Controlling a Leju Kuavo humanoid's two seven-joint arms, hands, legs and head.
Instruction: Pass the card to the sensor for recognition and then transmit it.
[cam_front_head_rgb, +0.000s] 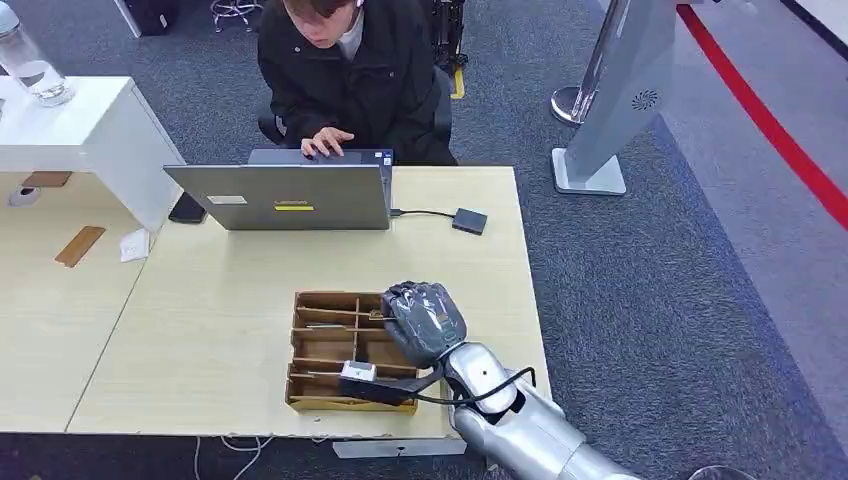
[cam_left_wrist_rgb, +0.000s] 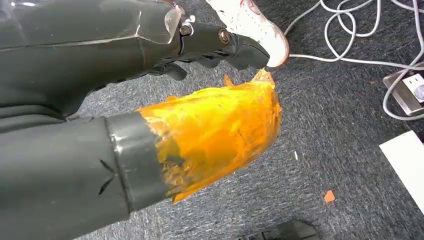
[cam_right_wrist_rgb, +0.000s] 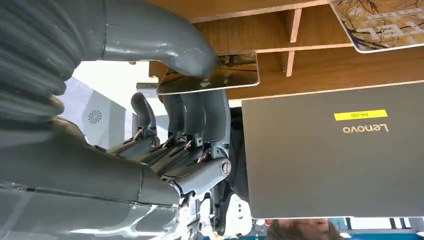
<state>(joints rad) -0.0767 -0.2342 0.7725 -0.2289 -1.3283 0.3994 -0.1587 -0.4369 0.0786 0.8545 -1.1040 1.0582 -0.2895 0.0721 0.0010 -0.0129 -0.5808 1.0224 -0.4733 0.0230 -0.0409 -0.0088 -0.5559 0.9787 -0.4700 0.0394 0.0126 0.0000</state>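
Carefully, my right robot hand (cam_right_wrist_rgb: 165, 125) pinches the card (cam_right_wrist_rgb: 210, 75) above the wooden organizer (cam_front_head_rgb: 335, 350); I should lift straight, keeping thumb pressure steady.

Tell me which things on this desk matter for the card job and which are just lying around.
Job:
- card, pinched by the right hand
- wooden card tray
- small dark box cabled to the laptop, possibly the sensor

Lying about:
- laptop
- water bottle
- phone
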